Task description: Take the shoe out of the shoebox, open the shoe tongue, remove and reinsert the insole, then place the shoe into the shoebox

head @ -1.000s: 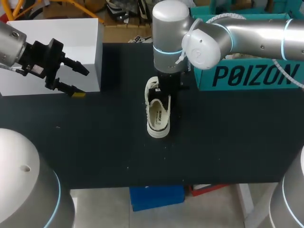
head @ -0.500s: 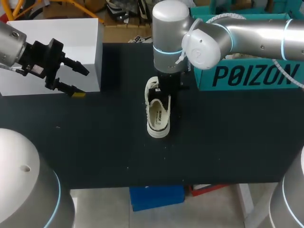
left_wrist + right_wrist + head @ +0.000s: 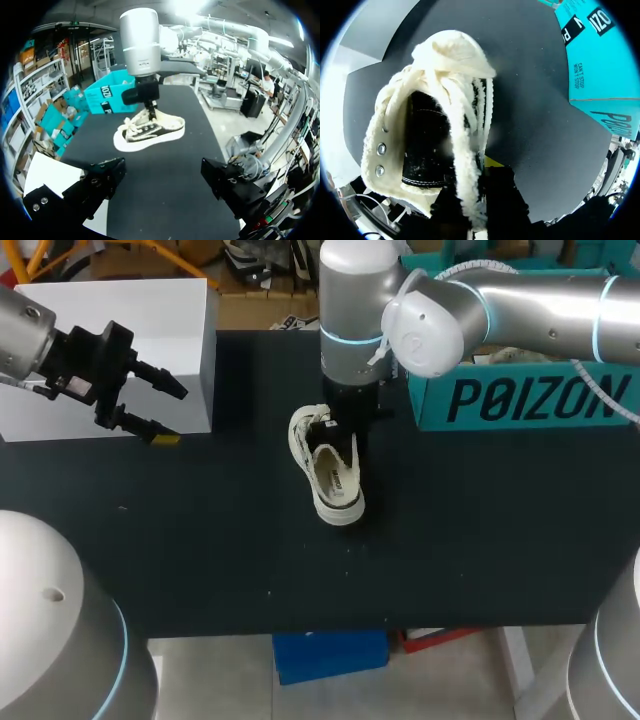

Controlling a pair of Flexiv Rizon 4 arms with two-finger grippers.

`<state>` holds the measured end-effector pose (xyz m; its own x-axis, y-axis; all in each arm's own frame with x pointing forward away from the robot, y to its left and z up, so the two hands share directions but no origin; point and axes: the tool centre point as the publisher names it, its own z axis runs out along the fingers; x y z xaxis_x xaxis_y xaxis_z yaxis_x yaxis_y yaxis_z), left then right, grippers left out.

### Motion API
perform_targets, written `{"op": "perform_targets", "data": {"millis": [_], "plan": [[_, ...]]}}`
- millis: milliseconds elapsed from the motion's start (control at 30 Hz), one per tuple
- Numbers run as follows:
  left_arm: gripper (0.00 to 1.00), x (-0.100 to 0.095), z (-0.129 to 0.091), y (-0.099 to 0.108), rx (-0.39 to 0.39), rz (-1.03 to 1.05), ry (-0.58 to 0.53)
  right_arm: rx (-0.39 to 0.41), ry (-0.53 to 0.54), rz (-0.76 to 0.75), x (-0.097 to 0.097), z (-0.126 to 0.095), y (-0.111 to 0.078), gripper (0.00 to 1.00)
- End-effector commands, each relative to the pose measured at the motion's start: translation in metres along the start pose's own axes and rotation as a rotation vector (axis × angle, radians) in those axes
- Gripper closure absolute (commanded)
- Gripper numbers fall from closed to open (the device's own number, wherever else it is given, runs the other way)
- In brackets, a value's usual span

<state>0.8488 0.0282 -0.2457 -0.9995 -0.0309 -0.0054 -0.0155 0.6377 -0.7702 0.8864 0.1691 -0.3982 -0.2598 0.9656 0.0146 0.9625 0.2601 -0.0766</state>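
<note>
The cream-and-black shoe (image 3: pixel 330 478) is at the table's middle, toe pointing away and a little to the left. My right gripper (image 3: pixel 345 430) comes straight down into its opening and is shut on the fleecy upper edge (image 3: pixel 465 165) of the shoe (image 3: pixel 432 105). One yellow tip (image 3: pixel 493 161) shows beside that edge. In the left wrist view the shoe (image 3: pixel 150 131) shows side-on under the right gripper (image 3: pixel 149 102). The teal shoebox (image 3: pixel 525 400) stands at the back right. My left gripper (image 3: pixel 172 415) hangs open and empty at the far left, well away from the shoe.
A white box (image 3: pixel 150 320) stands at the back left, just behind the left gripper (image 3: pixel 165 185). The teal shoebox (image 3: pixel 107 92) is beyond the shoe as the left wrist sees it, and beside the shoe as the right wrist sees it (image 3: pixel 600 65).
The right arm has turned the shoe a little: its toe swung left and its heel right. The left arm has not moved.
</note>
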Motion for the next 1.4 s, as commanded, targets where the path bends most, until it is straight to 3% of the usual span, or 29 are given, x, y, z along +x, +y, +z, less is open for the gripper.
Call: {"op": "perform_targets", "data": {"millis": [33, 333, 433, 667, 1400], "plan": [[0.00, 0.001, 0.001, 0.001, -0.001, 0.002, -0.004, -0.029, -0.020, -0.141, -0.013, -0.047, -0.008, 1.00], [0.00, 0.001, 0.001, 0.001, -0.001, 0.002, -0.004, -0.163, -0.161, -0.598, -0.043, -0.136, -0.013, 1.00], [0.00, 0.001, 0.001, 0.001, -0.001, 0.002, -0.004, -0.216, -0.164, -0.797, -0.054, -0.164, -0.017, 1.00], [0.00, 0.001, 0.001, 0.001, -0.001, 0.002, -0.004, -0.239, -0.136, -1.159, -0.088, -0.218, -0.018, 1.00], [0.00, 0.001, 0.001, 0.001, -0.001, 0.002, -0.004, -0.239, -0.136, -1.159, -0.088, -0.218, -0.018, 1.00]]}}
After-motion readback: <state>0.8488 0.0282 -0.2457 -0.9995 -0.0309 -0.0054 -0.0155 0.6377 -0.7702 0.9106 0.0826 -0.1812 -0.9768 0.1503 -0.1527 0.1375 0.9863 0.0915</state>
